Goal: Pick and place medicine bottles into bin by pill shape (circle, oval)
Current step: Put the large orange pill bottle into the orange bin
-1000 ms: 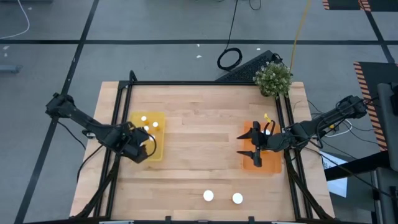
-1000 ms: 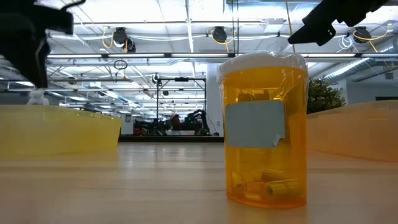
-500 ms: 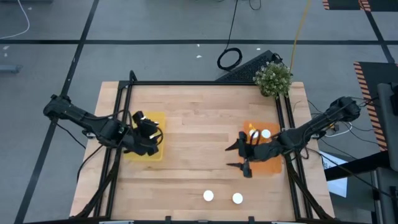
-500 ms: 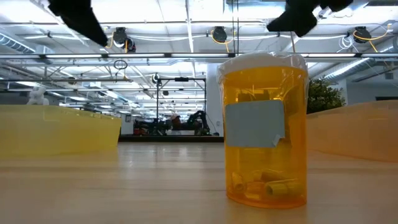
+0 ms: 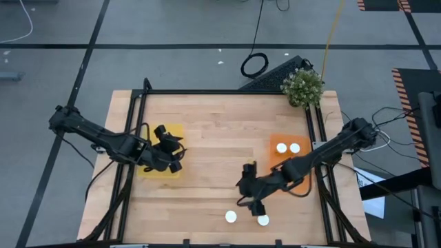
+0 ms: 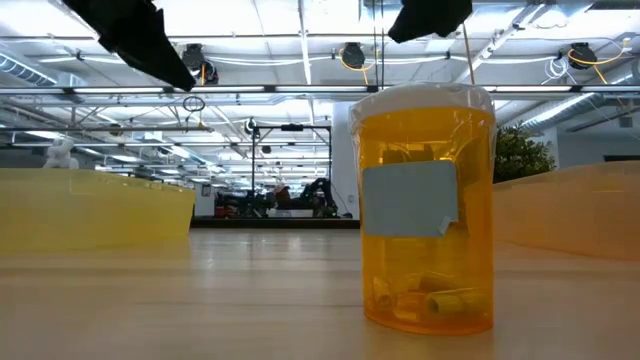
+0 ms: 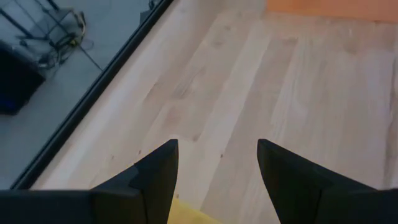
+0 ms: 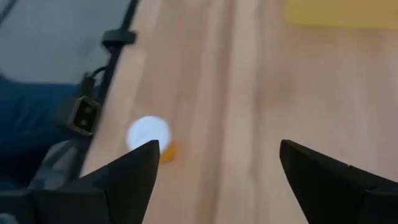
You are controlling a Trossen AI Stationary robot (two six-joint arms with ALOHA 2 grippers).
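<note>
High view shows the right gripper point(image 5: 249, 187) well above the wooden table point(image 5: 220, 124), its fingers spread wide with nothing between them, near the two white-capped medicine bottles point(image 5: 231, 217) point(image 5: 262, 220) standing by the table's front edge. In the right wrist view one of these bottles point(image 8: 149, 135) shows beyond the gap between the fingers point(image 8: 127, 177). Behind that gripper the right arm runs back over the orange bin point(image 5: 303, 180), where two more bottles point(image 5: 281, 147) point(image 5: 295, 147) stand at the far end. The left gripper point(image 5: 172, 150) hangs at the inner edge of the yellow bin point(image 5: 155, 171), fingers point(image 7: 158, 177) parted and empty. Low view looks across the tabletop at one amber bottle point(image 6: 425, 215) standing upright close to the camera, oblong pills lying at its bottom. A potted plant point(image 5: 302, 87) sits at the table's far right corner.
</note>
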